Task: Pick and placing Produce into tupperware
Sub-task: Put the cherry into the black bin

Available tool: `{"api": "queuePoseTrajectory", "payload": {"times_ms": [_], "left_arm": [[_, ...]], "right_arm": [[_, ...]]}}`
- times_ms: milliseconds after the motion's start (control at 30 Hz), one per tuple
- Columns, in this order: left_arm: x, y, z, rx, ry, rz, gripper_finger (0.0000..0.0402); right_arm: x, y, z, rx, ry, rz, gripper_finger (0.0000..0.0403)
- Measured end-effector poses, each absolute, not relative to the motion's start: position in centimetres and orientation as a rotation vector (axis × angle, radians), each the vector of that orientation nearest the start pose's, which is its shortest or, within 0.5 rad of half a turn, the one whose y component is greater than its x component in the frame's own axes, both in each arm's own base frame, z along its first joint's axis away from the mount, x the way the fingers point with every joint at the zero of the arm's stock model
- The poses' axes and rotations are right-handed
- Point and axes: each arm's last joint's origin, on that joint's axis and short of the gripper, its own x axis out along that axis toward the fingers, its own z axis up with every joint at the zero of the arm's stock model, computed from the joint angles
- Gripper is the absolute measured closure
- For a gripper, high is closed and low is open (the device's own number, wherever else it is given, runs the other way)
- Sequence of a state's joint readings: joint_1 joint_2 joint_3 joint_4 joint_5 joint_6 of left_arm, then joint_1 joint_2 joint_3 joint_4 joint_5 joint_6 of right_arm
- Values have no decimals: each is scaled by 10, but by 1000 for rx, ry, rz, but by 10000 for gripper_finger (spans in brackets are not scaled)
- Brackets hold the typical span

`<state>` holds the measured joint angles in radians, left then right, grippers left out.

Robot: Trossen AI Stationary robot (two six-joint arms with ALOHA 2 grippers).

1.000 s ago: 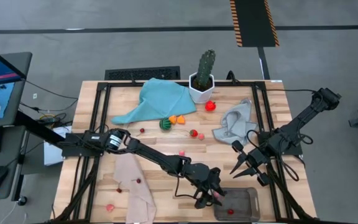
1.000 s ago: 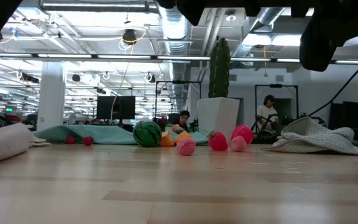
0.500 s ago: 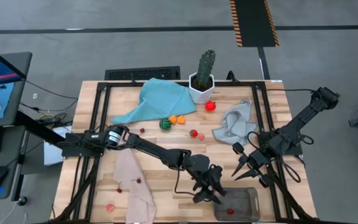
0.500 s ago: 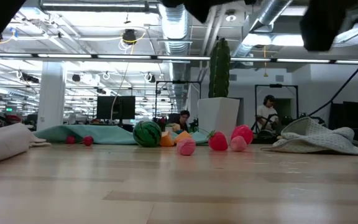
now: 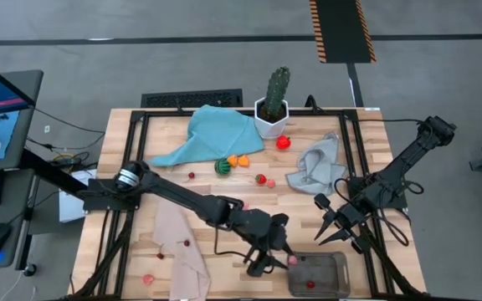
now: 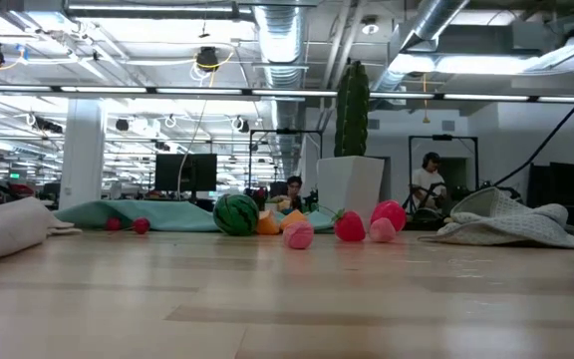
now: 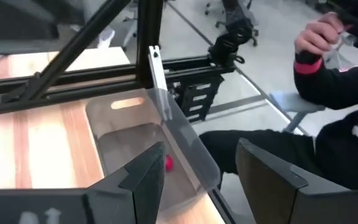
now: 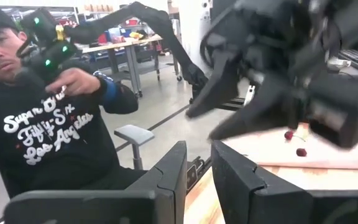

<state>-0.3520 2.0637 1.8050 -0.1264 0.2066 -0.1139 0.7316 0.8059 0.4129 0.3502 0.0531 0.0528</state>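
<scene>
The clear tupperware tub [image 5: 329, 276] stands near the table's near edge, right of middle. A pink piece [image 5: 292, 261] lies at its left end, and a red piece [image 7: 168, 163] shows inside it. My left gripper [image 5: 271, 252] is open and empty, just left of the tub. My right gripper [image 5: 326, 221] is open and empty, above the table on the far side of the tub. More produce lies mid-table: a green striped ball [image 5: 222, 166], orange pieces [image 5: 237, 160] and red pieces [image 5: 261, 179]. They also show in the low view [image 6: 235, 213].
A cactus in a white pot [image 5: 273, 104] stands at the far edge, with a red piece [image 5: 283, 142] beside it. A teal cloth [image 5: 212, 134], a grey cloth [image 5: 316, 167] and a beige cloth [image 5: 182, 255] lie on the table. A person [image 8: 48, 124] sits beyond the near edge.
My left gripper has moved up near the tub's left end. The pink piece that was at its fingertips now lies at the tub's left end, apart from the fingers.
</scene>
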Motion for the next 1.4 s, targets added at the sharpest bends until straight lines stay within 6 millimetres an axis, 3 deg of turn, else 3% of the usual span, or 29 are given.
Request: {"api": "queuePoseTrajectory", "payload": {"times_ms": [367,600,900,1033,1267,1400], "left_arm": [[392,-182,340,83,443,-222,217],[340,-183,337,56,473,-163,217],[251,-166,308,-46,492,53,217],[218,-156,291,-75,532,29,217],[183,-149,262,-162,641,-33,217],[170,-145,243,-183,774,18,217]], "right_arm": [[137,121,251,34,62,678,305],[137,121,251,29,64,678,305],[137,121,250,22,66,677,305],[137,121,250,21,66,676,305],[137,121,250,20,68,672,305],[137,121,250,18,74,672,305]]}}
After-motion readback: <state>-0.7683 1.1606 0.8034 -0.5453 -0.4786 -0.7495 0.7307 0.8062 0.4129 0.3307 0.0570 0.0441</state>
